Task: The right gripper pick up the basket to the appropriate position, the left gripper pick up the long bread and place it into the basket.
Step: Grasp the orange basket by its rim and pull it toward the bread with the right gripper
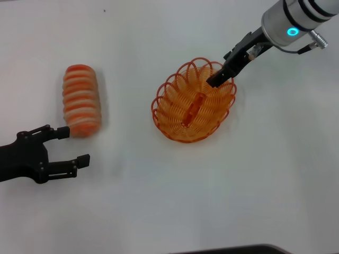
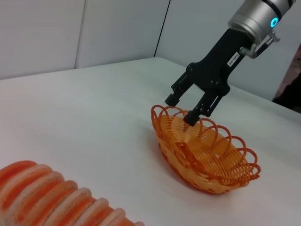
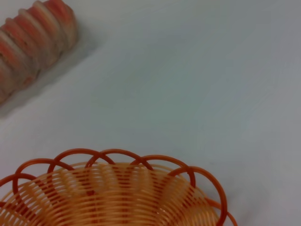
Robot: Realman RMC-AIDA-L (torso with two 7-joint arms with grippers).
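The orange wire basket (image 1: pixel 175 114) sits on the white table right of centre; it also shows in the left wrist view (image 2: pixel 221 179) and the right wrist view (image 3: pixel 108 193). My right gripper (image 1: pixel 217 80), blue ring light, is open at the basket's far right rim; in the left wrist view (image 2: pixel 181 109) its fingers stand apart, one outside the rim and one over the inside. The long bread (image 1: pixel 82 100) lies to the left, also visible in both wrist views (image 2: pixel 51 197) (image 3: pixel 33 42). My left gripper (image 1: pixel 74 146) is open and empty just in front of the bread.
The white table (image 1: pixel 169 211) carries nothing else. A dark edge shows at the bottom of the head view (image 1: pixel 238 250). A pale wall stands behind the table in the left wrist view (image 2: pixel 94 28).
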